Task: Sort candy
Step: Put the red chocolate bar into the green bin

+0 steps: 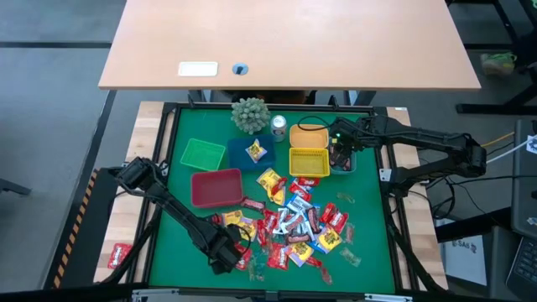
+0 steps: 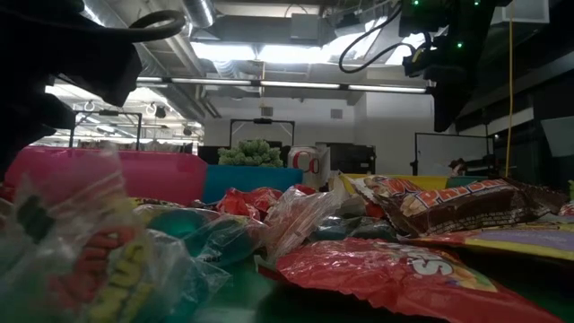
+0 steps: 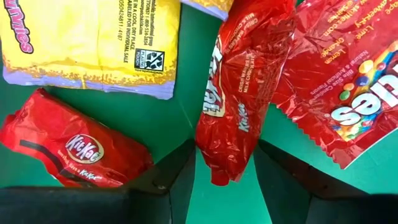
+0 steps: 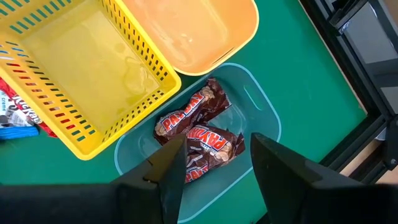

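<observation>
Left tool [image 3: 225, 180] spread around a red candy [image 3: 239, 93], yellow wrapper [image 3: 93, 43] and red packs crowding beside.

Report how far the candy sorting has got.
Barely started. Done: two brown bars lie in the teal bin, and one yellow candy is in the blue bin. In hand: the left gripper straddles a red KitKat, fingers open; the right gripper hangs open over the teal bin. Left: the main pile; the yellow basket is empty.
</observation>
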Controlling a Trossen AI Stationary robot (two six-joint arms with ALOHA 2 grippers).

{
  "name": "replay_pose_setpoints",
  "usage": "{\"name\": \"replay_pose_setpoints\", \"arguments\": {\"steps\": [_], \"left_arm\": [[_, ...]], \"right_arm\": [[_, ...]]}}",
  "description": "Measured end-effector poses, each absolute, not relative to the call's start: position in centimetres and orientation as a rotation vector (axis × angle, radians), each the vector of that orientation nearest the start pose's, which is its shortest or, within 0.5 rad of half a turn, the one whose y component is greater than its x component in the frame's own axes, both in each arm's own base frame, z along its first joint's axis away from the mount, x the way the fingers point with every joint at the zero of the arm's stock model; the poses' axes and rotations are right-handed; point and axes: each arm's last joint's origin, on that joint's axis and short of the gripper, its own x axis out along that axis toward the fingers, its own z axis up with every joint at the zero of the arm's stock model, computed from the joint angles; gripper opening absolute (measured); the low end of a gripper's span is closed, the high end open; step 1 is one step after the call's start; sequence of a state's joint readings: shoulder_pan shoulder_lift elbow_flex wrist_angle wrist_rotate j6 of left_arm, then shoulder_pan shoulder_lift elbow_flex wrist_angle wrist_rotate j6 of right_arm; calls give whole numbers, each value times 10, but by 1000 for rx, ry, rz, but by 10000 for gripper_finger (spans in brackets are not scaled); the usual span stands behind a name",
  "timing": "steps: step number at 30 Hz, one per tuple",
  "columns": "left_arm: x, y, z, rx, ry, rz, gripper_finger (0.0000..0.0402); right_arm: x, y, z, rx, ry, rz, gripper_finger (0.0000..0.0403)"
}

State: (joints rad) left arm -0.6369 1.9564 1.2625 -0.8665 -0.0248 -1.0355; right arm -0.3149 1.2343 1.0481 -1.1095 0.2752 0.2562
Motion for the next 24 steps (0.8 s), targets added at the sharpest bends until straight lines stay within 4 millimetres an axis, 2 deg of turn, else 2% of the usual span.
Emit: {"name": "replay_pose_setpoints", "arguments": {"steps": [4, 14, 24], "left_arm": [[280, -206, 141, -305, 1521, 318, 126], [280, -206, 140, -301, 1518, 323, 11], [287, -209, 152, -244, 1543, 256, 2]], "right_arm": [[198, -73, 274, 238, 1241, -669, 177], [198, -73, 274, 238, 1241, -669, 177], [198, -73, 274, 238, 1239, -670, 177]]}}
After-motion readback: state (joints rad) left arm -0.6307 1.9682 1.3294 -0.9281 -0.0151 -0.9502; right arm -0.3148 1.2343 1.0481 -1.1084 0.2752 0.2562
